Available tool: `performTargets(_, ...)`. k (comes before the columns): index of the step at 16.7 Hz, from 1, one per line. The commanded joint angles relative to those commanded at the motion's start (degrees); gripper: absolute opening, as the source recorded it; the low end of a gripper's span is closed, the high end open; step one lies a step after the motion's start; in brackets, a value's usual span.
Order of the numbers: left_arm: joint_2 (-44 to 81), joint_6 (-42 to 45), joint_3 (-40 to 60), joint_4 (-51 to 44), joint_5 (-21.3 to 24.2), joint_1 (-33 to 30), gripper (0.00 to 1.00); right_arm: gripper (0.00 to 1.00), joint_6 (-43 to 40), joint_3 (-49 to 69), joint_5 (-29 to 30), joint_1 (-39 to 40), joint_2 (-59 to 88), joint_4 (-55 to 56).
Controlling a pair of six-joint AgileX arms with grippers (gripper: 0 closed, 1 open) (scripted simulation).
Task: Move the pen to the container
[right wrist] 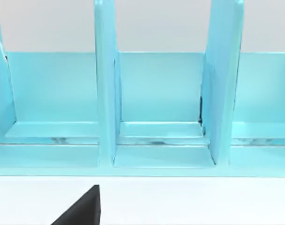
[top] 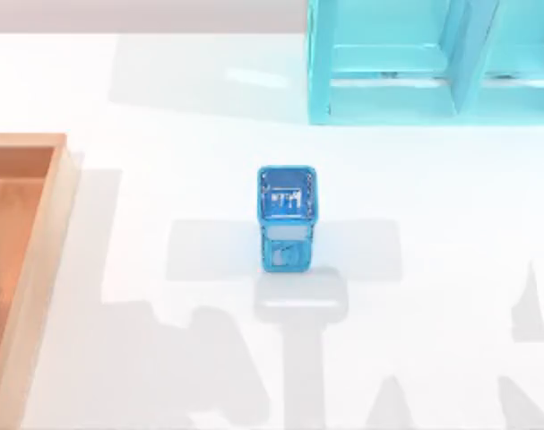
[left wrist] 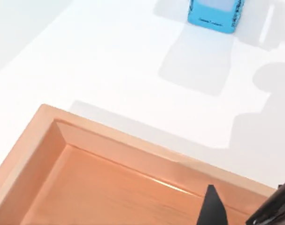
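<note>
Along the counter's (top: 164, 179) left edge sits the container (top: 25, 141), its tan rim cut off by the view's side. Broad bare surface separates it from the blue printed box (top: 286, 215) at centre and the turquoise shelf unit (top: 388, 98) at the back right. The left tool (left wrist: 241, 213) hangs over the container's floor just inside its rim, the right tool (right wrist: 81, 211) faces the shelf unit's compartments, and whether either stands wide or narrow cannot be told.
</note>
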Motion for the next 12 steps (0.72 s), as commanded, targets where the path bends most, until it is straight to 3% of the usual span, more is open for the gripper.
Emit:
performTargets(6,0.22,1.95,0.72,-1.93,0.51,0.55,0.0,1.0,0.0,0.0,0.0,0.0,0.0,0.0)
performTargets(8,1.76,1.79,2.64,-0.81,0.44,0.13,0.0,1.0,0.0,0.0,0.0,0.0,0.0,0.0)
performTargets(12,0.25,-1.25,-2.93,5.08,0.77,-1.31,0.0,1.0,0.0,0.0,0.0,0.0,0.0,0.0)
